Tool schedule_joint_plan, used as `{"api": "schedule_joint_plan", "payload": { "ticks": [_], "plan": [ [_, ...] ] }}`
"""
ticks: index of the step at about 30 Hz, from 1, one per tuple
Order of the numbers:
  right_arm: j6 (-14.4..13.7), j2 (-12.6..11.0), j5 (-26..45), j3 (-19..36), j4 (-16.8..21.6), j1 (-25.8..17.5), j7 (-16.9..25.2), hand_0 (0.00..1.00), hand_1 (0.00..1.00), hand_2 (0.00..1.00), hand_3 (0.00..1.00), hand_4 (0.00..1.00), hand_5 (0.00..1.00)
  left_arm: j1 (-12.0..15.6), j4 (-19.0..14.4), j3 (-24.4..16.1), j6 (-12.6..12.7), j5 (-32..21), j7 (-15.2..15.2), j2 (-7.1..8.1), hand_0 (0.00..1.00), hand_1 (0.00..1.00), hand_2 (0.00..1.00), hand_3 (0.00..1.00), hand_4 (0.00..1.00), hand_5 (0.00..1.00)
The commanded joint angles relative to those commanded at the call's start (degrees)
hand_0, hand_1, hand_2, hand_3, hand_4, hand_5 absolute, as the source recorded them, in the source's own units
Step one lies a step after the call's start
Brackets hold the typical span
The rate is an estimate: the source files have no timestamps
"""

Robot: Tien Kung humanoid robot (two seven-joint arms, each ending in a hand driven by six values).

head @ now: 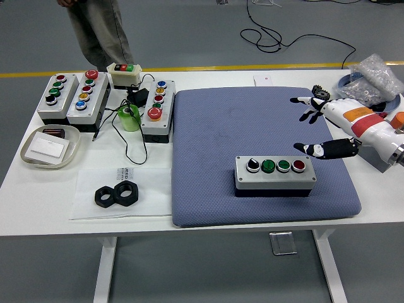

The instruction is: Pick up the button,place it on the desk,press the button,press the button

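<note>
Head view, looking down on a white table (208, 224). On the front right part of a blue-grey, finely textured rectangular mat (252, 126) sits the button box (275, 175), a long grey box on a black base. Its top carries four round controls in a row: a black-and-white knob at the left, two green buttons, and a red button at the right.

Just right of the box and clear of it, the robot's right hand (328, 126) hangs over the mat's right edge. It is white plastic with black fingertips and an orange band at the wrist. Its index finger is extended, the others are partly curled, and they hold nothing, the thumb (325, 149) pointing toward the box's red end.

Far left on the table stand three more grey button boxes (104, 98), each with a column of coloured round buttons, and a small cream box (124, 74) behind them. A translucent green cup (130, 117) stands among black cables. A shallow clear tray (50, 147) holds a white card. Two large black hexagonal nuts (117, 195) lie side by side on a clear plastic sheet. A crinkled plastic bag (372, 79) lies at the far right corner. A person's legs (98, 31) in grey trousers show beyond the table's far edge.
</note>
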Motion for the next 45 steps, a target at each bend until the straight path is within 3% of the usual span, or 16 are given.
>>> {"api": "schedule_joint_plan", "payload": {
  "ticks": [5,6,12,13,26,45],
  "plan": [
    [1.02,-0.6,0.83,0.28,0.4,-1.8,-0.24,0.124,0.028,0.181,0.749,0.633,0.301,0.05,0.0,0.07,0.02,-0.08,0.0,-0.03,0.743,0.83,0.877,0.831,0.637,0.998],
    [1.41,-0.7,0.78,0.26,0.43,-2.08,-0.44,0.091,0.002,0.111,0.699,0.678,0.388,0.03,0.0,0.13,0.02,-0.16,-0.02,-0.03,0.742,0.83,0.876,0.83,0.637,0.998],
    [2.94,-0.78,-0.05,0.38,0.18,-3.48,-1.35,0.091,0.002,0.111,0.699,0.678,0.388,-0.02,0.01,0.2,0.0,-0.3,-0.04,-0.06,0.742,0.83,0.876,0.83,0.637,0.998],
    [3.11,-0.79,-0.12,0.45,0.12,-3.76,-1.45,0.08,0.002,0.083,0.679,0.637,0.347,-0.02,0.01,0.23,-0.01,-0.34,-0.06,-0.06,0.743,0.83,0.876,0.831,0.637,0.998],
    [5.01,0.05,-1.2,-1.09,-1.76,-4.94,-2.56,0.072,0.002,0.081,0.679,0.645,0.374,-0.23,0.01,0.25,-0.02,-0.43,-0.06,-0.06,0.744,0.83,0.876,0.83,0.638,0.998],
    [5.36,1.35,-1.82,-2.75,-2.33,-4.77,-3.28,0.075,0.002,0.083,0.676,0.649,0.387,-0.51,0.14,-0.35,0.11,0.22,0.1,-0.23,0.751,0.83,0.876,0.83,0.636,0.998]
  ]
}}
